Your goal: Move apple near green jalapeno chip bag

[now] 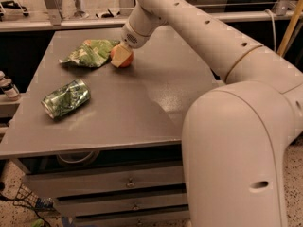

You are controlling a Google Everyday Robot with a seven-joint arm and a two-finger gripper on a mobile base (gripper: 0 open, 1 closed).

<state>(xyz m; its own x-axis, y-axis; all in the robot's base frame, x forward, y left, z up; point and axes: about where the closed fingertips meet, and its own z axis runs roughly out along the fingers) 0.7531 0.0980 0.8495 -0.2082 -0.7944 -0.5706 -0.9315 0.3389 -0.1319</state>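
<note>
A dented dark-green can [65,98] lies at eight o'clock on the grey tabletop [142,103]. Farther back, the small red-orange apple [127,61] is by the pale pincer [121,56], at three o'clock of the crumpled light-green foil chip bag [90,52]. If nudged, the apple could be rolled away. The pincer's far side is hidden.

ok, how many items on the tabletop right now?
3: green jalapeno chip bag at back left; apple just beside it, by the gripper; dented green can front left. The arm could hide more.
</note>
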